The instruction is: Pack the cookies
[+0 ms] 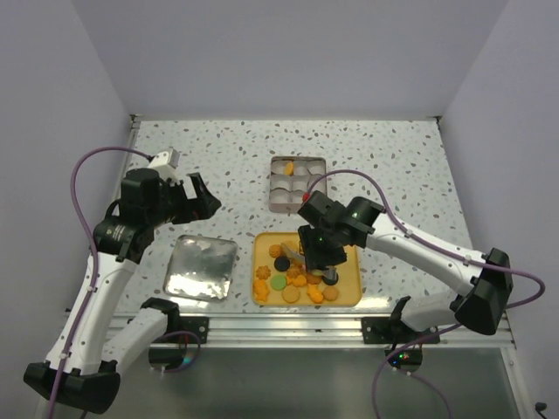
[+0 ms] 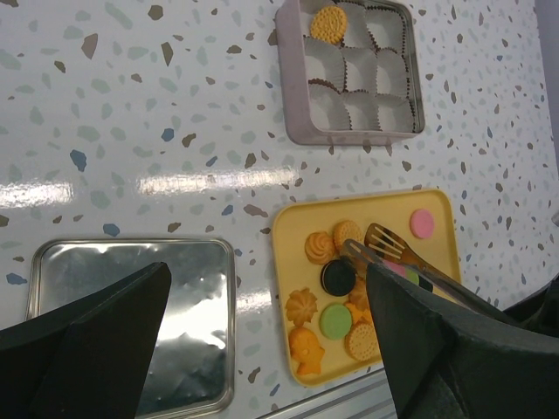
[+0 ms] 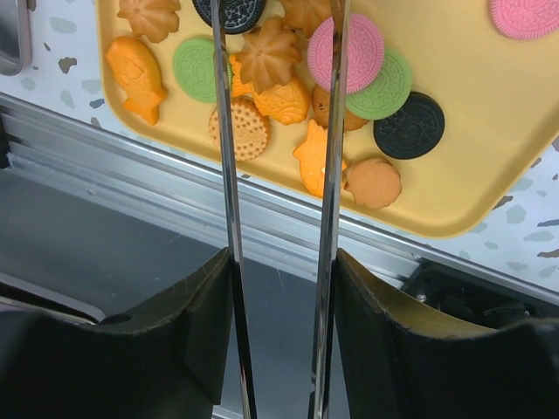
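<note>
The cookies (image 1: pixel 297 275) lie in a heap on a yellow tray (image 1: pixel 352 284): orange flower and round ones, plus black, green and pink discs. They also show in the left wrist view (image 2: pixel 336 288) and the right wrist view (image 3: pixel 271 57). My right gripper (image 1: pixel 319 255) (image 3: pixel 281 262) is shut on metal tongs (image 3: pixel 229 131), whose two arms stand apart over the heap (image 2: pixel 393 249). One round orange cookie (image 2: pixel 328 24) sits in a far-left cup of the tin box (image 1: pixel 297 183). My left gripper (image 1: pixel 205 199) (image 2: pixel 266 288) is open and empty, above the table left of the tray.
A shiny metal lid (image 1: pixel 201 267) (image 2: pixel 131 323) lies left of the yellow tray near the front rail (image 1: pixel 288 325). The tin box (image 2: pixel 293 105) holds several white paper cups. Grey walls enclose the speckled table (image 1: pixel 218 157).
</note>
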Action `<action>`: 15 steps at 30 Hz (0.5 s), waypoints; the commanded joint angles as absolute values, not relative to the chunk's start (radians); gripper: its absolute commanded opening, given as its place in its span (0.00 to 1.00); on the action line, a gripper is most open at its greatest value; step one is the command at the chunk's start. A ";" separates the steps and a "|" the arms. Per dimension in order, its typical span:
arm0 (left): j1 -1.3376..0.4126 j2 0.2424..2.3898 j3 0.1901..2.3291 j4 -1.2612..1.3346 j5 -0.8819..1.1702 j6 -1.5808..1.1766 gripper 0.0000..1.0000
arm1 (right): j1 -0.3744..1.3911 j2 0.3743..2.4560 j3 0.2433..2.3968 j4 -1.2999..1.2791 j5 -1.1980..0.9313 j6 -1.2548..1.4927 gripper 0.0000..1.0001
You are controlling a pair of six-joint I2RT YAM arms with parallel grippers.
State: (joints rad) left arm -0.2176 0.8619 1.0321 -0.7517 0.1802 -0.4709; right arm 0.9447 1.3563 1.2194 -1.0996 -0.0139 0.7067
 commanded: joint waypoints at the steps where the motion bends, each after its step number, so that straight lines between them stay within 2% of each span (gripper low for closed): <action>1: -0.222 0.845 1.032 -0.764 0.193 -0.474 1.00 | 0.950 1.364 1.262 -1.120 0.017 0.703 0.50; 15: -0.224 0.856 1.032 -0.750 0.186 -0.471 1.00 | 0.951 1.414 1.247 -1.063 0.003 0.696 0.49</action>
State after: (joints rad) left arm -0.2176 0.8600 1.0321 -0.7570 0.1795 -0.4709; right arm 0.9447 1.4117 1.2228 -1.0828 -0.0120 0.7025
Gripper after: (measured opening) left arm 0.997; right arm 0.497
